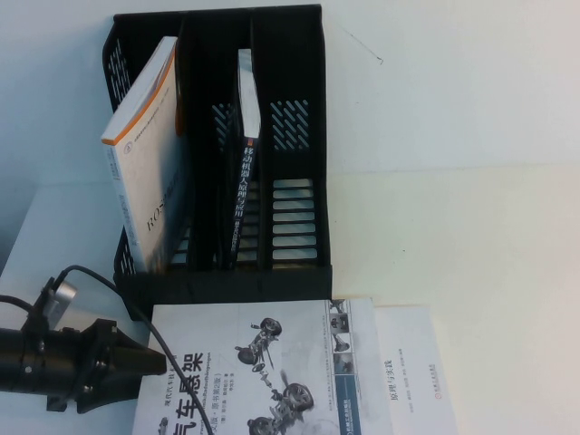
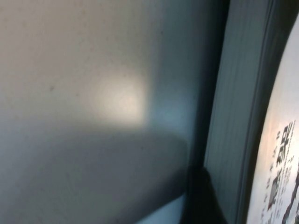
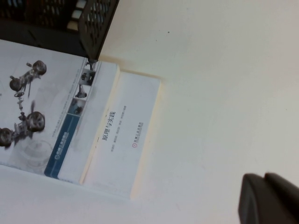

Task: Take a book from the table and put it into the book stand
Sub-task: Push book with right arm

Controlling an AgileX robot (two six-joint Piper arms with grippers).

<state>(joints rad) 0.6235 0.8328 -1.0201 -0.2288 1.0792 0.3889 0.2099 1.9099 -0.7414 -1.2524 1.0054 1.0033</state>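
Lying flat on the counter (image 1: 489, 227) before the rack (image 1: 299, 54), the book (image 1: 272, 362) is met at its left edge by the left pincer (image 1: 154, 364), grip unclear; the right pincer (image 3: 268, 198) is glimpsed nearby.

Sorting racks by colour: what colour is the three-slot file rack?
Black plastic three-slot file rack; high view shows it best.

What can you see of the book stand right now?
The book stand is black plastic, upright on the table, with three slots and slotted vents in its dividers and base. Its left slot holds a thick white book leaning left, the middle slot a thin dark-spined book, and the right slot is empty. The book lies flat against its front edge. The left gripper is at that book's left edge; the right gripper hovers over bare table.
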